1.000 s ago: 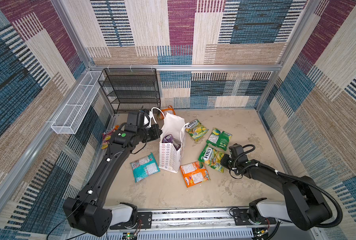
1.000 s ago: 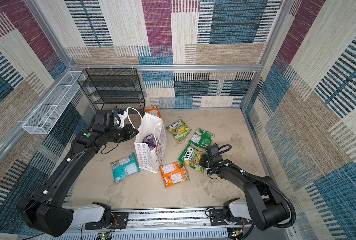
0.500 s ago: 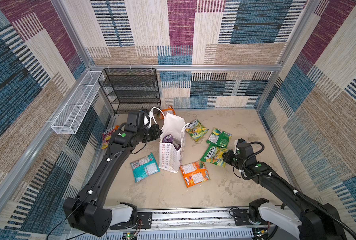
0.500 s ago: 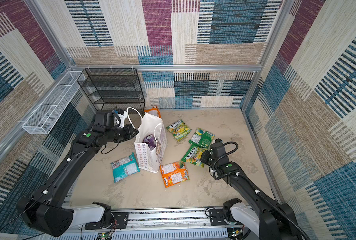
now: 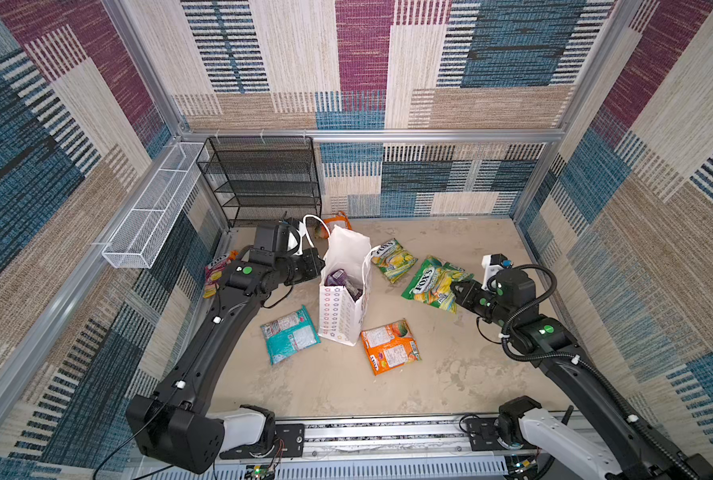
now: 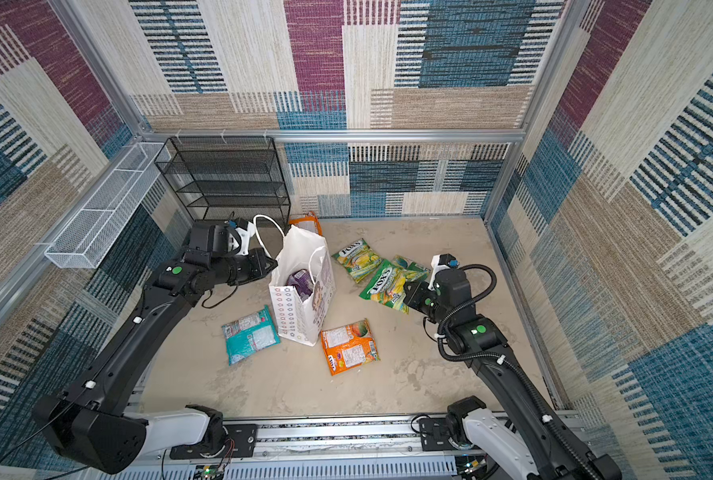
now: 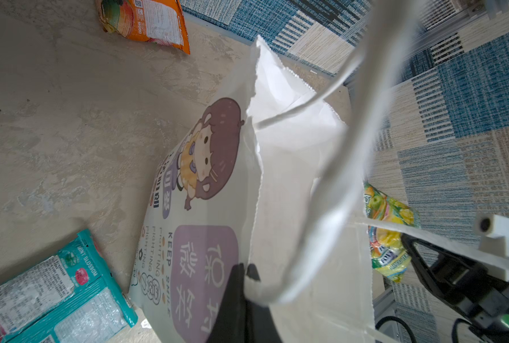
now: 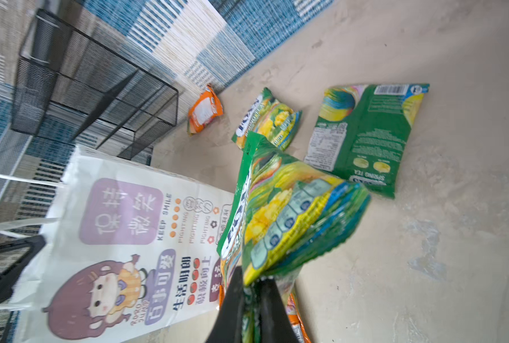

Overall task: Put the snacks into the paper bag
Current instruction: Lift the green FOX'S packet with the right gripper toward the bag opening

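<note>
Snacks (image 6: 357, 259) lie scattered over the tabletop (image 5: 450, 382) around the paper bag (image 5: 340, 316). The bag stands upright just left of centre in both top views, mouth up, with a purple packet (image 5: 338, 277) already inside.

The left pincer (image 7: 246, 271) is closed tight on the bag's rim, with white paper nipped between its tips. I judge this holds the mouth open and stops the light bag tipping. The right pincer (image 8: 253, 277) is clamped on one edge of a green-and-yellow packet (image 8: 289, 213), at centre right of the top views and apart from the bag. The packet appears raised and sags forward from the grip, which should let it go into the narrow mouth edge first.

A second green packet (image 8: 363, 133) lies face down just beyond the held one. An orange packet (image 5: 390, 347) and a teal packet (image 5: 290, 334) lie at the bag's foot. Another orange one (image 5: 337, 219) sits behind the bag, and a pink-yellow one (image 5: 213, 272) is partly hidden by the left arm.

The tabletop is flat, matt, mottled beige, like rough plaster. Woven patchwork walls in blue, maroon, cream and tan enclose it in a metal frame. A black mesh rack (image 5: 263, 178) stands in the upper left against the back wall. A white wire basket (image 5: 151, 216) hangs on the left wall.
</note>
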Robot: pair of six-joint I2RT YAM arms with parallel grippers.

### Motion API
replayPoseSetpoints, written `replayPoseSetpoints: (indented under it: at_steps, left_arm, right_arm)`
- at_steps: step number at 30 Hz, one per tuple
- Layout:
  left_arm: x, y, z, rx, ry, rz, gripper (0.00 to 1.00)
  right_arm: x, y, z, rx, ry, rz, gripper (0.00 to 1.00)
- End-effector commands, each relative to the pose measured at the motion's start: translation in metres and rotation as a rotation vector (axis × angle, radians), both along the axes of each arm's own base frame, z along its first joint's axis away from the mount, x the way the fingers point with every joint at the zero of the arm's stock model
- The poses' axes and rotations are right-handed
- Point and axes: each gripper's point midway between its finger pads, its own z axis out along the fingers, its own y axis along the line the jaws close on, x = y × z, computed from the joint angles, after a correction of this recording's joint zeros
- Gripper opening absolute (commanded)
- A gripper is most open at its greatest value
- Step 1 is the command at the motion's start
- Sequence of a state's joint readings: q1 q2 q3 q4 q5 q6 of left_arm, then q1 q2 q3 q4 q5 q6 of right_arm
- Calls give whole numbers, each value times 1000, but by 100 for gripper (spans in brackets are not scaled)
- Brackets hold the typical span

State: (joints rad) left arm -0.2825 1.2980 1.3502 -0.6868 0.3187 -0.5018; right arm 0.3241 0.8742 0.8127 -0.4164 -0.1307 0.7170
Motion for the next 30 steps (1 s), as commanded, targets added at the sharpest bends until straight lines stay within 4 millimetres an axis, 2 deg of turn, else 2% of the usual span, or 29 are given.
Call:
replayPoseSetpoints:
  at_steps: [1,9,13,17,22,25,30]
  left_arm:
    - [4,-3,7,-24,-24,1,0]
    - [3,-2,8,-26,-27,1,0]
    - [2,-4,12,-34,-38,-8,0]
    - [0,-7,18,-55,-61,-25,0]
    - [-1,-9,24,-71,-86,-34,0]
    - [-2,-10,25,-77,-89,-42,0]
    - [-1,-11,25,-78,-89,-41,0]
  right_arm:
    - [1,2,36,18,-77,15,0]
    - [11,7,123,22,-220,39,0]
    - [18,15,167,36,-290,72,0]
    - [31,32,198,22,-324,115,0]
    - [42,73,226,-32,-359,167,0]
    - [47,98,231,-70,-354,205,0]
    - [51,132,225,-141,-317,262,0]
